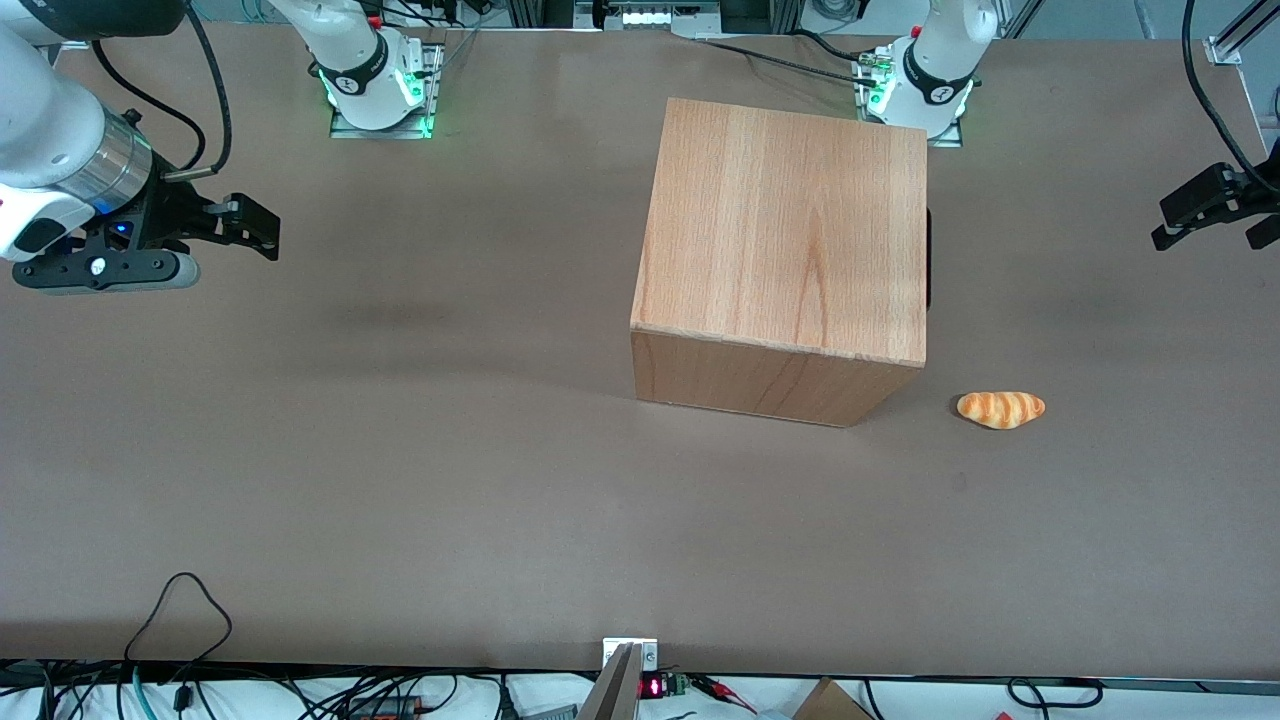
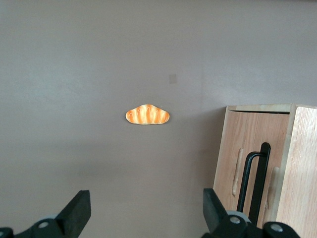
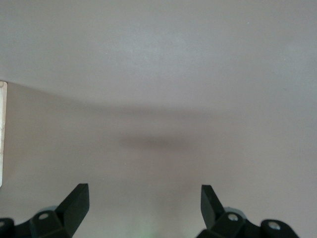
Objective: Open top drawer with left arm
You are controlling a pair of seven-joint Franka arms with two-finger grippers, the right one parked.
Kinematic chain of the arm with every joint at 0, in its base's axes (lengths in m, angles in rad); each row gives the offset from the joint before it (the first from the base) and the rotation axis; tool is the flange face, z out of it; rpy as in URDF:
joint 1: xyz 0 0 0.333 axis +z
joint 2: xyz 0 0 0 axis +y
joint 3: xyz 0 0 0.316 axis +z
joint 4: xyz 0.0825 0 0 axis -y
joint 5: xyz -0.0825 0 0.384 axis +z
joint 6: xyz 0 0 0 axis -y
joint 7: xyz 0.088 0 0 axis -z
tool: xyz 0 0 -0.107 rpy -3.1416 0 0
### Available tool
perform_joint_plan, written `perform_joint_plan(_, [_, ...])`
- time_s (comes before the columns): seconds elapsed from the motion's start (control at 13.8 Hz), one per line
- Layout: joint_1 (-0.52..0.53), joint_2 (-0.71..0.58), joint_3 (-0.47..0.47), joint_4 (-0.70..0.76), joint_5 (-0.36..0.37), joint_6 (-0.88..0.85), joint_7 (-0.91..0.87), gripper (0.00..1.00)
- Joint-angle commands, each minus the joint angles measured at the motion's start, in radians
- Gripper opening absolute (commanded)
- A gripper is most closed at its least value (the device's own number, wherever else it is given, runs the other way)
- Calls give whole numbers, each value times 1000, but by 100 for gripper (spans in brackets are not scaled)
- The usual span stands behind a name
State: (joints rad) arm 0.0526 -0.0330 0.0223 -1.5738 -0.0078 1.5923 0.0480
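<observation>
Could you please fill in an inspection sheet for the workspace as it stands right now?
Surface: brown table, plain.
Job's things: wooden cabinet stands on the table; top drawer looks closed, its black bar handle untouched.
Clutter: a croissant lies on the table beside the cabinet, nearer the front camera than the left end effector.
Grippers: left end effector hovers at the working arm's end of the table, apart from the cabinet, fingers open, holding nothing.
Cables: black cables loop over the table edge nearest the front camera.
Surroundings: arm bases with green lights at the table's edge.
</observation>
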Motion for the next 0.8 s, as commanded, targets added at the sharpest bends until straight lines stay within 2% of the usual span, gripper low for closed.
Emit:
perform_joint_plan(0.0, [9,-13,-8,9,21,-23,19,100])
perform_joint_plan(0.73, [7,-11,-12,-2,9,-41,15,100])
